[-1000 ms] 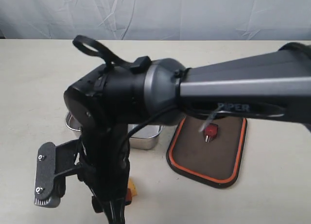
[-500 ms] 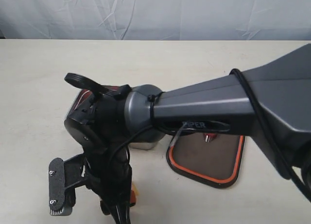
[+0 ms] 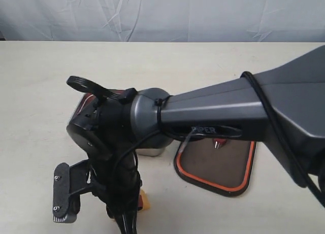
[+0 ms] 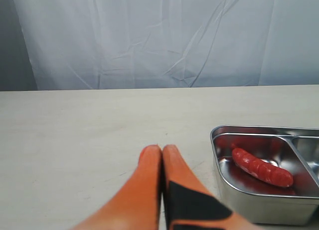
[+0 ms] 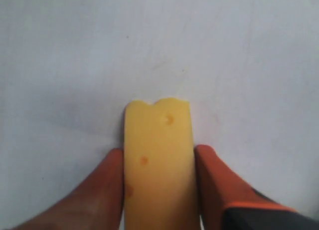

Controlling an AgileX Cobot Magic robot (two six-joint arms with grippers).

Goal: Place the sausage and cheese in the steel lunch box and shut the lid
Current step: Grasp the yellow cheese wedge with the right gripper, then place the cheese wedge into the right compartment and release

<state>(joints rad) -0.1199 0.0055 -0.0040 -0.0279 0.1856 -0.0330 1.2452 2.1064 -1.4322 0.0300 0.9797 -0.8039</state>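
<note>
The yellow cheese (image 5: 157, 160) lies on the table between the orange fingers (image 5: 214, 180) of my right gripper (image 5: 158, 157), which is shut on its two sides. In the exterior view the cheese (image 3: 145, 204) peeks out beside that gripper (image 3: 131, 209) near the front edge. The red sausage (image 4: 262, 167) lies in one compartment of the steel lunch box (image 4: 259, 202). My left gripper (image 4: 162, 150) is shut and empty, beside the box. The right arm hides most of the box (image 3: 151, 152). The dark lid (image 3: 216, 165) lies seal side up to its right.
The right arm (image 3: 218, 109) reaches across the middle of the exterior view and blocks much of the table. A white cloth backdrop (image 3: 162, 13) hangs behind the beige table (image 3: 35, 81).
The right arm has moved lower, down to the cheese. The cheese now shows a little further right beside the gripper.
</note>
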